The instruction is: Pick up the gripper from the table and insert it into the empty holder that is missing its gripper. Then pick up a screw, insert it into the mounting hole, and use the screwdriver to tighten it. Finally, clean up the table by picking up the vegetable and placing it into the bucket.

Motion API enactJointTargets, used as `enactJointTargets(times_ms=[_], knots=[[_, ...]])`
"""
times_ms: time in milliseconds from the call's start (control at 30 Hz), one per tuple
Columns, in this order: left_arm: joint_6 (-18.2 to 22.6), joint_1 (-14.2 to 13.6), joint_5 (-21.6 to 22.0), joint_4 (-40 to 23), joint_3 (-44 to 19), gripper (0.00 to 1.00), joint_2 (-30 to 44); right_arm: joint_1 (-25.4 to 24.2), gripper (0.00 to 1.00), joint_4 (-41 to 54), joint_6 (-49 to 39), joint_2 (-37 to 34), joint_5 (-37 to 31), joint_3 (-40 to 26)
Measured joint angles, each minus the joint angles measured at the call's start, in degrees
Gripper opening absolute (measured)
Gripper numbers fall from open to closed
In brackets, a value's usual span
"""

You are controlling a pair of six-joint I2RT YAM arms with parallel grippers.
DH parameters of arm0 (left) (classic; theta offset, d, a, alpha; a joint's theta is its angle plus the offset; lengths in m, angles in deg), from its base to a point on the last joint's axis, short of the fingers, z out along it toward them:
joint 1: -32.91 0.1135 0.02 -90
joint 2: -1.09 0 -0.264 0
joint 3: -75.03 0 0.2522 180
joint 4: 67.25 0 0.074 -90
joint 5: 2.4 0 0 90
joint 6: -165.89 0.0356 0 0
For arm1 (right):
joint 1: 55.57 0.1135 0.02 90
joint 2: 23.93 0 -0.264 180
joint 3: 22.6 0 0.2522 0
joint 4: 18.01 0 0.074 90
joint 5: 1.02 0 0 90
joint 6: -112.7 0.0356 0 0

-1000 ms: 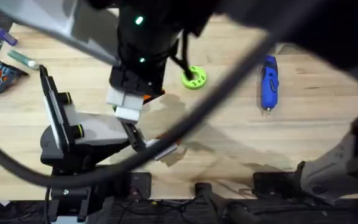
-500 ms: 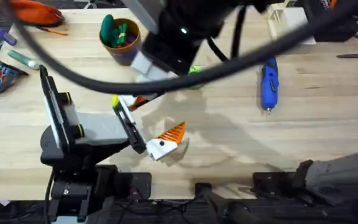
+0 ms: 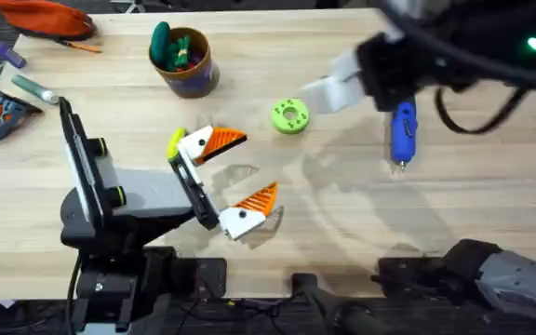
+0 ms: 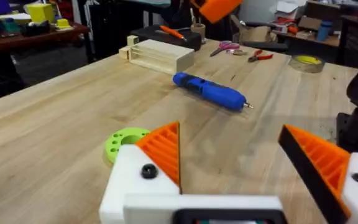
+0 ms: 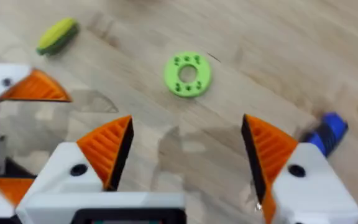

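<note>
- Left pincer [image 3: 254, 166]: open wide, gripping nothing, held low over the near-left part of the table [image 3: 473, 200]. Both white mounts carry orange ribbed pieces. A dark screw head [image 4: 148, 170] sits in one mount in the left wrist view.
- Right pincer [image 5: 188, 124]: open, empty, raised above the table's far-right middle.
- Screwdriver [image 3: 403, 130]: bright blue, lying flat on the right side, metal tip pointing to the near edge. It lies well apart from the left pincer.
- Vegetable [image 3: 174, 144]: yellow-green, on the table just beside the left pincer's far finger.
- Bucket [image 3: 194, 79]: far left of centre, upright, with a dark green toy [image 3: 161, 39] standing in it.
- Green disc [image 3: 289, 116]: flat, between the vegetable and the screwdriver. It is not a task item.
- Step in hand, judged: the right arm fetches the screwdriver for tightening.
- Handling advice: come down on the blue body across its width, near the middle, so the tool hangs balanced. Close firmly, because the round barrel may roll. Lift clear before swinging left, and keep the tip away from the green disc.
- Risk: a crooked tip at the screw could slip off the head.
</note>
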Motion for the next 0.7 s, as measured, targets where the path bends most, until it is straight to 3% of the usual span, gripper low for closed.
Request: enactJointTargets(times_ms=[367, 700], knots=[[-0.01, 0.0, 0.01, 0.0, 0.0, 0.985, -0.01, -15.55, 0.993, 1.85, 14.45, 7.74, -7.59, 15.32], [0.0, 0.0, 0.0, 0.0, 0.0, 0.985, -0.01, -29.67, 0.993, 8.47, 17.92, 7.7, -8.82, 16.5]])
